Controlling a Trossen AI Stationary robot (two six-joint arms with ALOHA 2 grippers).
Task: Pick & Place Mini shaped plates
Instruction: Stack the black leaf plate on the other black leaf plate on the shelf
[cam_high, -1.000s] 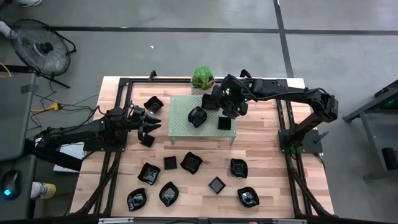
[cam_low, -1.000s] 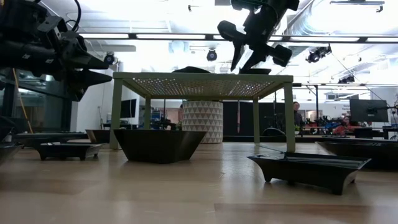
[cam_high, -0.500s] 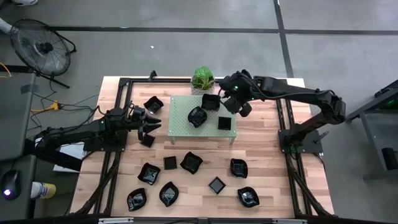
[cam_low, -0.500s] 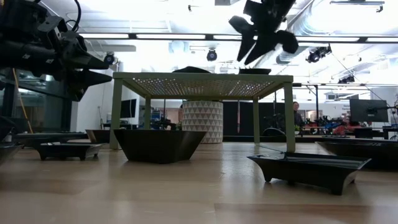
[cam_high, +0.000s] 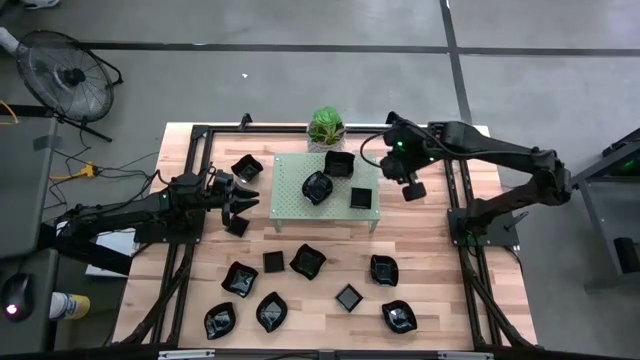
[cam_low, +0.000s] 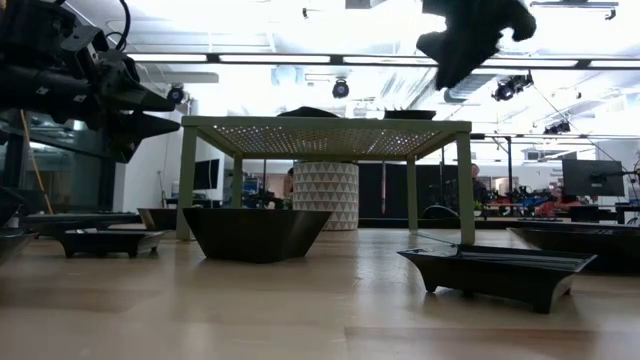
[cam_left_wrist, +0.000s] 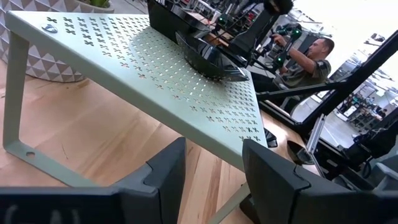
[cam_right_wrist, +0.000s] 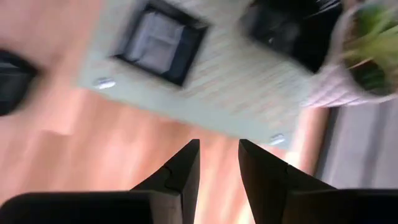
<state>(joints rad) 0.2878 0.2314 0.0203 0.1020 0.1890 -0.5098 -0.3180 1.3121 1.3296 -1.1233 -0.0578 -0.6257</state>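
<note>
We see three mini shaped plates (cam_high: 317, 187) on the pale green rack (cam_high: 290, 205), the rest scattered across the bench (cam_high: 430, 250). Our right pincer (cam_high: 411, 189) hovers just beside the rack's right edge, fingers slightly parted, empty. Our left pincer (cam_high: 243, 200) waits left of the rack, parted and empty.

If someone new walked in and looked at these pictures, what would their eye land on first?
Probably the pale green perforated rack at the table's far middle, carrying three glossy black dishes, with a small potted plant just behind it. Next, the many black dishes scattered over the near half of the wooden table. The right gripper hangs empty off the rack's right edge, while the left gripper waits open at its left.
</note>
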